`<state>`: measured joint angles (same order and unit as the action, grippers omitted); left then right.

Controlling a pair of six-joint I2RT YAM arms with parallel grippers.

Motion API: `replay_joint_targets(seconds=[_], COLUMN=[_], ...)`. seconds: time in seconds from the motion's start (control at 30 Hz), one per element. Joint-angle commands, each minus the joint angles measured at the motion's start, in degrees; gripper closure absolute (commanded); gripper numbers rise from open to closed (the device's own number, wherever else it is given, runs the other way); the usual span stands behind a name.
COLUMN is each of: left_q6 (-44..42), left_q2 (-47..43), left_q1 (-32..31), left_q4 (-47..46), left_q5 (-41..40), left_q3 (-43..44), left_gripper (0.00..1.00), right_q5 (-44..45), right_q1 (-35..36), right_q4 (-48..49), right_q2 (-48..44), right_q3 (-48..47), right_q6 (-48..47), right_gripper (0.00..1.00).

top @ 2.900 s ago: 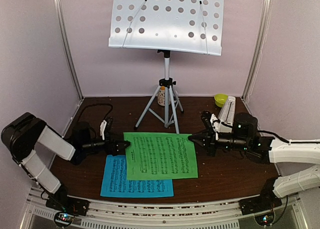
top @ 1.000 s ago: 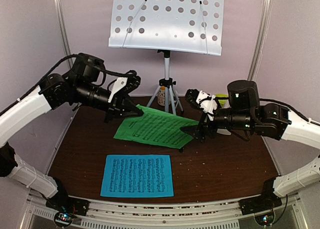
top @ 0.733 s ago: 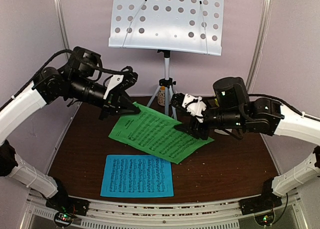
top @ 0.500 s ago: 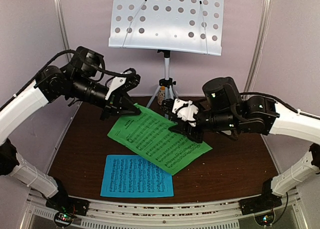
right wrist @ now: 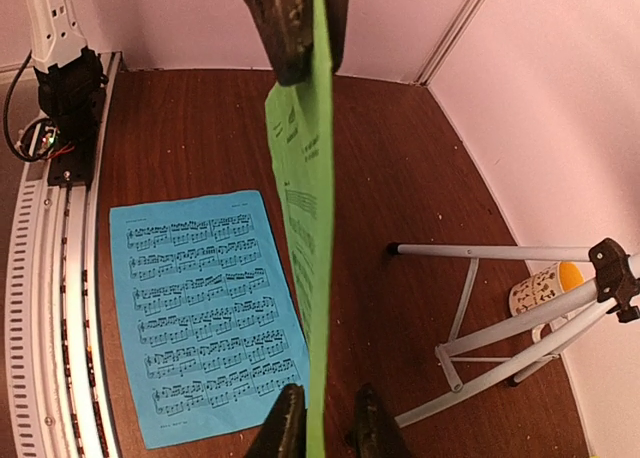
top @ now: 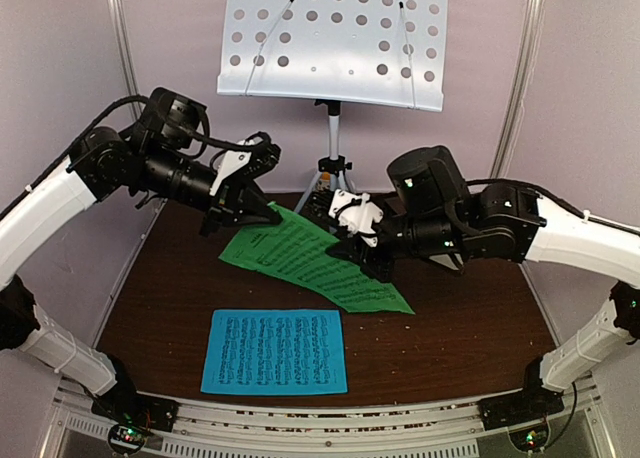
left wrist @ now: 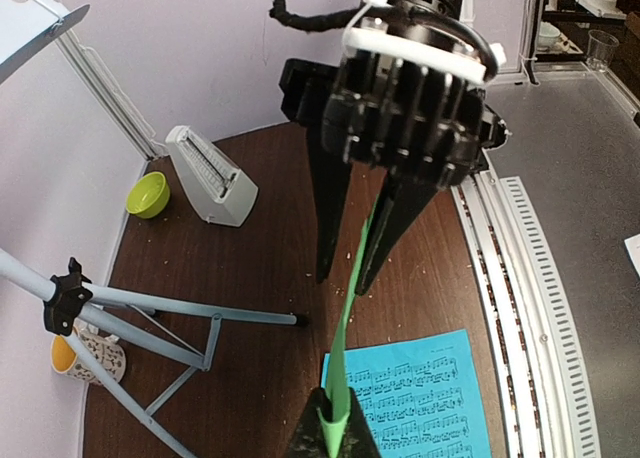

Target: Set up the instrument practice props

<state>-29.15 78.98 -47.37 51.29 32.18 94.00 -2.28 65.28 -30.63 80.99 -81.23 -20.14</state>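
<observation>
Over the middle of the dark surface (top: 460, 328), seen from above, my left claw (top: 262, 215) pinches and my right claw (top: 368, 263) stands open around the green music sheet (top: 300, 253), which hangs slanted between them. Its lowest corner dips toward the wood; I cannot tell whether it touches. The blue music sheet (top: 275, 351) lies flat by the near edge, left of centre. The white music stand (top: 335, 43) rises at the far edge, its desk bare.

From my left wrist, that claw's tips are narrowed onto the green sheet, seen edge-on, with my right claw's dark fingers (left wrist: 325, 208) open around it from the far side. The white metronome (left wrist: 210, 176) stands near the far edge just beside the lime bowl (left wrist: 147, 194); a patterned mug (left wrist: 85, 353) sits behind the tripod legs (left wrist: 150, 303).

From my right wrist, my left claw clamps the green sheet, which stands upright and edge-on between my right claw's open fingers. The blue sheet lies below by the near edge, and the mug shows between the tripod's legs.
</observation>
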Motion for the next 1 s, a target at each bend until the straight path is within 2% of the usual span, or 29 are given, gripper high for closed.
replay_joint_targets(seconds=[0.0,0.07,0.23,0.3,0.4,0.47,0.57,0.77,0.97], left_q6=[-1.1,-1.2,-0.8,1.4,6.8,11.0,13.7,17.7,19.5], left_q2=[0.8,0.9,1.5,0.8,-3.6,-7.6,-11.7,-14.0,-9.5], left_q1=[-0.4,-0.3,-0.4,-0.1,2.3,4.2,4.5,5.0,5.6], left_q4=[-0.7,-0.7,-0.9,-3.3,-12.6,-21.7,-27.8,-33.5,-31.6], left_q5=[1.6,1.6,0.5,-1.8,-3.4,-6.5,-14.2,-25.3,-32.6], left_q3=[1.8,1.8,2.4,1.3,-4.3,-8.4,-11.0,-9.1,0.2], left_gripper=[1.0,1.0,0.99,0.86,0.58,0.5,0.36,0.33,0.35], right_q5=[0.6,1.0,0.5,-0.1,-4.5,-7.8,-13.1,-15.0,-11.5], right_q1=[0.3,0.3,0.3,-0.1,-2.4,-4.2,-6.4,-10.3,-16.3], right_q4=[0.9,0.9,0.6,1.1,3.1,5.0,7.9,17.6,29.1], right_q2=[1.0,1.1,1.2,0.7,-1.1,-2.7,-5.1,-10.1,-11.0], right_q3=[-2.5,-2.8,-4.2,-3.8,-3.1,-2.7,-2.2,-2.4,-6.3], right_q6=[1.9,1.9,2.8,3.9,8.0,10.8,13.8,17.2,24.4], right_gripper=[0.85,0.98,1.0,1.0,1.0,1.0,1.0,1.0,1.0])
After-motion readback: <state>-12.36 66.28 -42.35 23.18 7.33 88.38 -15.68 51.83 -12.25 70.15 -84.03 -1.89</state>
